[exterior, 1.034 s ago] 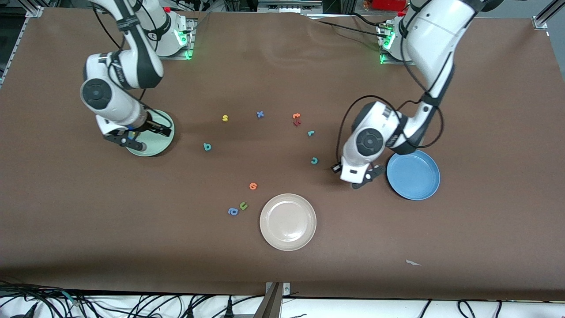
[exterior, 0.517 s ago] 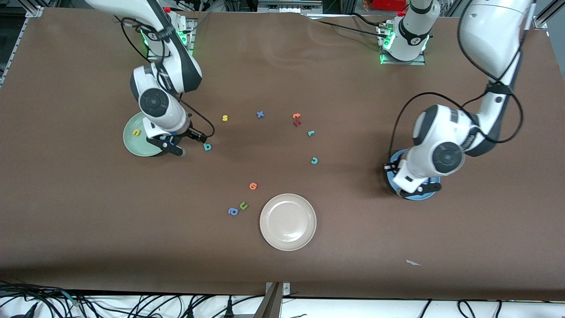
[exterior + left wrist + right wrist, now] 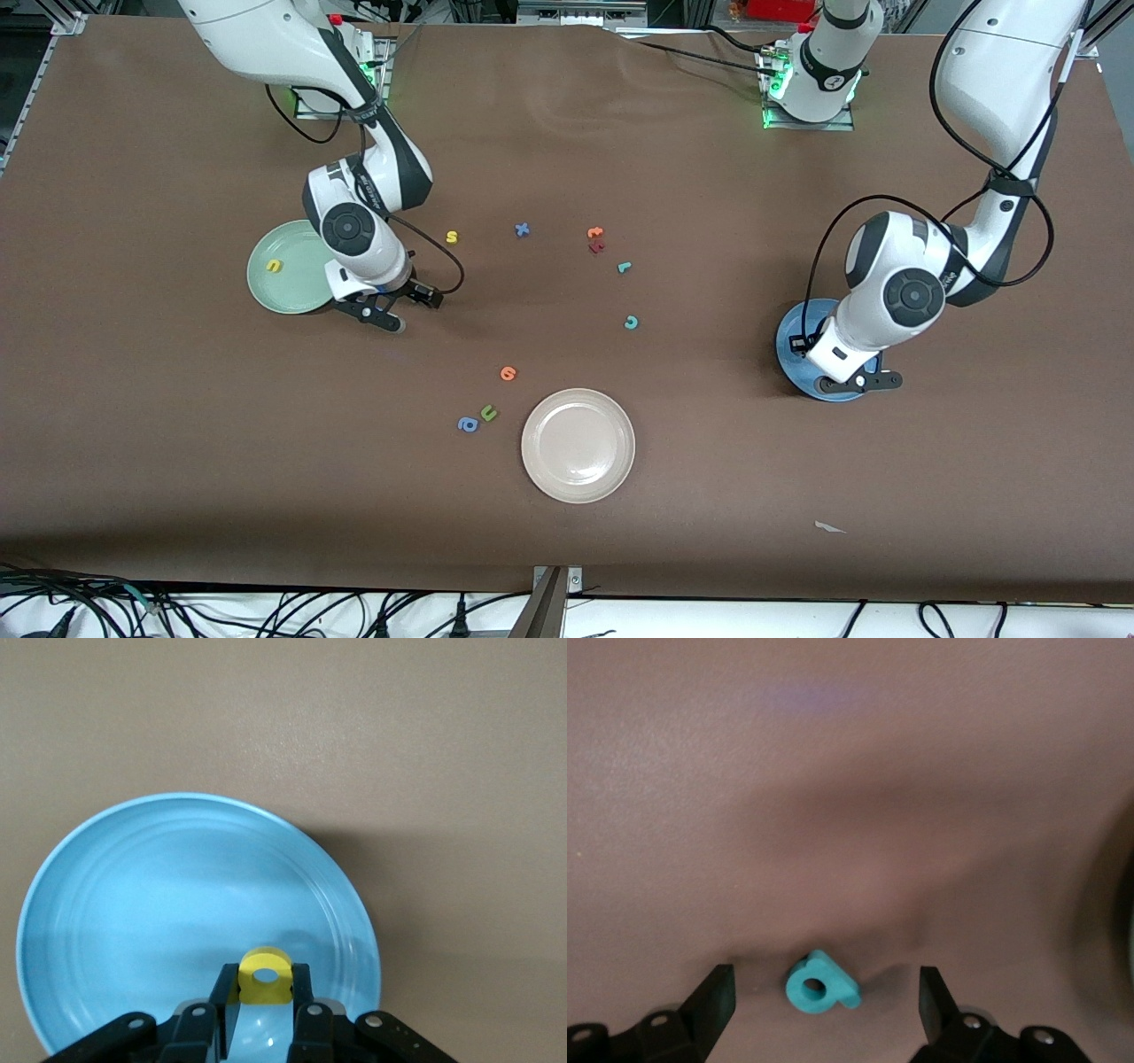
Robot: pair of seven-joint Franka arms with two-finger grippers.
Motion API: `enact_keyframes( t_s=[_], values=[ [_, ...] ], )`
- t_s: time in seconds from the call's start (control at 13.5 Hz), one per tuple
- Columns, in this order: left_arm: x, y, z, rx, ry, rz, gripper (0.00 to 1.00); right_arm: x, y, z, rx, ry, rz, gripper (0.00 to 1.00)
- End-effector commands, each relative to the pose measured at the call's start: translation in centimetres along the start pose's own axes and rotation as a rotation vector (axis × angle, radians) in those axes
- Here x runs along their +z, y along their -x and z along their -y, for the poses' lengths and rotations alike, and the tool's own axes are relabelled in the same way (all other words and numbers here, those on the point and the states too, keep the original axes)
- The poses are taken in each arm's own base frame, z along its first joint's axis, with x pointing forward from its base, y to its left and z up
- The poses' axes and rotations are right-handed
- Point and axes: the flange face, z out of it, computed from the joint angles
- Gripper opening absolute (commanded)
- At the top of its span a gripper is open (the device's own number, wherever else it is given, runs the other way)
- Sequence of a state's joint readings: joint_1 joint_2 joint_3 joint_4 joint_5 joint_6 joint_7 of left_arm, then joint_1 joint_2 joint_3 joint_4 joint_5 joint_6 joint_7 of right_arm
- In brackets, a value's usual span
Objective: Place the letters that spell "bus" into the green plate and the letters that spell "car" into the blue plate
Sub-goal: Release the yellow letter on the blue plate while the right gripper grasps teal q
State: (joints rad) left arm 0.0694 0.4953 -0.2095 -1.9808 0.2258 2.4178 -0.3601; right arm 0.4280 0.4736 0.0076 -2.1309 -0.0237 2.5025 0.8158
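Left gripper (image 3: 264, 1028) over the blue plate (image 3: 133, 904) clamps the yellow "a" (image 3: 264, 976); right gripper (image 3: 824, 1005) straddles the teal "b" (image 3: 819, 983) with fingers spread.

The "b" lies flat on the table (image 3: 709, 496) between the right fingers, untouched, just beside the green plate (image 3: 297, 292), which holds the yellow "u" (image 3: 274, 265). Still on the table: yellow "s" (image 3: 452, 237), teal "r" (image 3: 625, 267) and teal "c" (image 3: 631, 322), mid-table between the two plates. A cream plate (image 3: 578, 445) sits nearer the camera.
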Motion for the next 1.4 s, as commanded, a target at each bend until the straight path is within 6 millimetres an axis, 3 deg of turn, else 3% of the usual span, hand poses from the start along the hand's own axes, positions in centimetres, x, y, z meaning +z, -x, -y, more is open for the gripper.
enact_keyframes(
  t_s=[0.0, 0.07, 0.22, 0.37, 0.66, 0.81, 0.96, 1.11, 1.33],
  values=[
    [-0.4, 2.3, 1.8, 0.043, -0.005, -0.060, 0.70, -0.1, -0.2, 0.6, 0.008, -0.013, 0.002, 0.81],
    [-0.7, 2.1, 1.6, 0.040, -0.004, -0.062, 1.00, -0.1, -0.2, 0.6, 0.008, -0.012, 0.003, 0.77],
    [-1.4, 2.0, 0.7, 0.050, -0.017, -0.033, 1.00, 0.2, -0.1, 0.5, 0.003, -0.007, 0.008, 0.59],
    [-2.0, 2.4, -1.7, 0.023, 0.009, -0.025, 1.00, 0.3, -0.1, 0.5, 0.002, -0.005, 0.009, 0.46],
    [-3.3, 5.3, -11.9, -0.148, 0.083, -0.019, 1.00, 0.4, 0.1, 0.6, -0.003, -0.004, 0.011, 0.41],
    [-2.6, 7.3, -17.6, -0.213, 0.095, -0.005, 1.00, 0.3, 0.0, 0.6, -0.006, -0.004, 0.011, 0.27],
    [-1.8, 7.1, -21.9, -0.317, 0.125, 0.010, 1.00, 0.2, 0.0, 0.6, -0.009, -0.002, 0.012, 0.15],
    [-0.5, 7.7, -25.2, -0.405, 0.132, 0.032, 1.00, -0.1, 0.0, 0.4, -0.009, 0.007, 0.020, 0.13],
    [0.9, 7.9, -27.8, -0.450, 0.141, 0.051, 0.99, -1.7, -0.1, 0.3, -0.010, 0.025, 0.037, 0.13]
  ],
)
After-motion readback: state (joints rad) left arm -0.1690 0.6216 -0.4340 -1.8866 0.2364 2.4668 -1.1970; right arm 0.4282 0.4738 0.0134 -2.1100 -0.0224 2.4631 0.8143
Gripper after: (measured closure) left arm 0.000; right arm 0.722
